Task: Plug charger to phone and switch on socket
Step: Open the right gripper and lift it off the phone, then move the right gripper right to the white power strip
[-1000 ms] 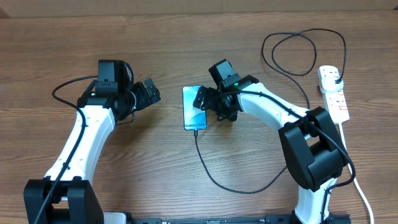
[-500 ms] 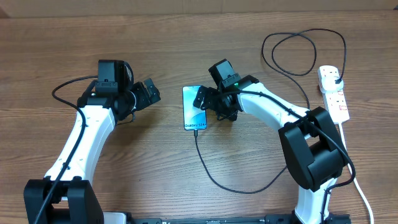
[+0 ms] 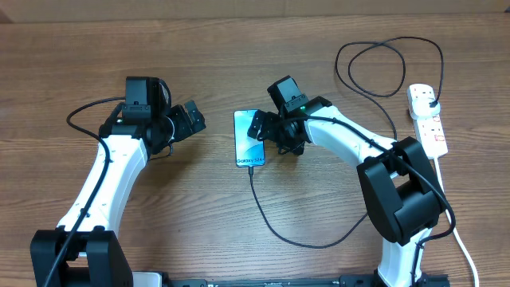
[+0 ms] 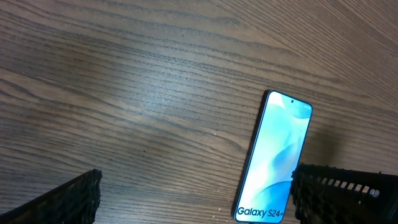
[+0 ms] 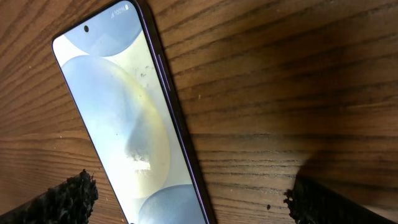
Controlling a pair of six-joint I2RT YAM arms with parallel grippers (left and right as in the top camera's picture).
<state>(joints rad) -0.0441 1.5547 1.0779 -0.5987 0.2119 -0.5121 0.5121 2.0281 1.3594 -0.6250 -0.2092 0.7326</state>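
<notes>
Reaching the phone's (image 3: 249,139) lower end, the charger (image 3: 252,180) shows only overhead

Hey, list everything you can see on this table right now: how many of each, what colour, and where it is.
slim rectangular smartphone with lit blue screen: one, blue with black edges, lying flat at the table's centre, screen up.
long thin black charger cable: one, black, runs from the phone's near end, curves right, then loops at the far right to the strip.
white elongated power strip with red markings: one, white and red, at the far right.
thick white cord: one, white, trails from the strip toward the near edge.
wooden table: one, brown, under everything.
left gripper: one, black, open, left of the phone and apart from it.
right gripper: one, black, open, over the phone's right edge.
</notes>
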